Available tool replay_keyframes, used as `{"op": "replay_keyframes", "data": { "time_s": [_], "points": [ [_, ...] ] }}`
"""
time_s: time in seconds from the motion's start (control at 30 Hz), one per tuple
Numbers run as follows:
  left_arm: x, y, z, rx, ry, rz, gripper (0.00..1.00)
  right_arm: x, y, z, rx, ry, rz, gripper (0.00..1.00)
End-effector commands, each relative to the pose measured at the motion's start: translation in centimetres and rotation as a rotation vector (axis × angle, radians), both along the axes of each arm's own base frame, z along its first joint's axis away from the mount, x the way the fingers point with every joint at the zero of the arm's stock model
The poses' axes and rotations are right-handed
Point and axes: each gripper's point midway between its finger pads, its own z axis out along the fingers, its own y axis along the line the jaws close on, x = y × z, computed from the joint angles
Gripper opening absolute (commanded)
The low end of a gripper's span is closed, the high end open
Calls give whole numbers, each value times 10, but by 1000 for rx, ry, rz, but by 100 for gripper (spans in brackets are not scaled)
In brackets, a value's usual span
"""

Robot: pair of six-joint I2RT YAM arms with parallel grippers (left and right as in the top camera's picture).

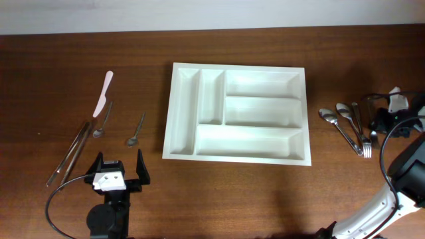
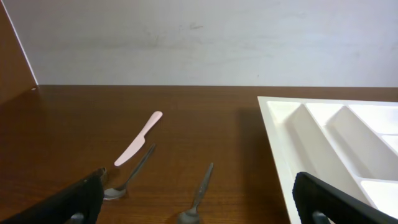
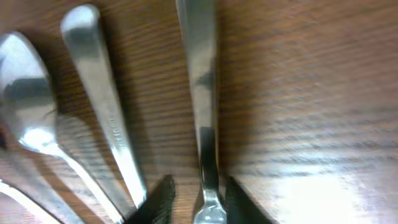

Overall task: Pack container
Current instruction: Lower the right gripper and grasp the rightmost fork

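The white five-compartment container [image 1: 169,119] lies empty at the table's middle; its left end shows in the left wrist view [image 2: 280,143]. My left gripper [image 1: 120,160] is open and empty, raised at the front left, behind a small spoon [image 1: 135,131] [image 2: 198,196]. My right gripper [image 1: 380,127] is down at the table's far right edge. In the right wrist view its fingers [image 3: 202,200] stand on either side of a fork's neck [image 3: 202,93], with a small gap on the left side. A second metal handle [image 3: 102,93] and a spoon [image 3: 25,106] lie beside the fork.
Left of the container lie a pink knife [image 1: 103,93] [image 2: 138,140], two spoons [image 1: 102,121] [image 2: 127,177] and long metal tongs [image 1: 70,153]. Two spoons [image 1: 330,119] and a fork [image 1: 362,133] lie right of the container. A wall [image 2: 199,37] stands behind the table.
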Motion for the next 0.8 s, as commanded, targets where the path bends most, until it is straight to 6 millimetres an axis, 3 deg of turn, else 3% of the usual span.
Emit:
{"op": "replay_keyframes", "data": {
  "time_s": [0.0, 0.17, 0.23, 0.27, 0.4, 0.67, 0.77],
  "points": [
    [0, -3, 0, -4, -4, -15, 99, 8, 14, -5, 22, -3, 37, 57],
    [0, -3, 0, -4, -4, -15, 99, 10, 13, -4, 15, -12, 37, 65],
    [0, -3, 0, -4, -4, -15, 99, 11, 11, -4, 10, -18, 37, 78],
    [0, -3, 0, -4, -4, -15, 99, 13, 10, -4, 4, -29, 36, 99],
    [0, -3, 0, -4, -4, -15, 99, 25, 7, 0, 7, -77, 5, 99],
    [0, -3, 0, -4, -4, -15, 99, 32, 22, 5, 140, -105, -111, 99],
    [0, -3, 0, -4, -4, -15, 99, 28, 20, 4, 131, -86, -128, 92]
  ]
}}
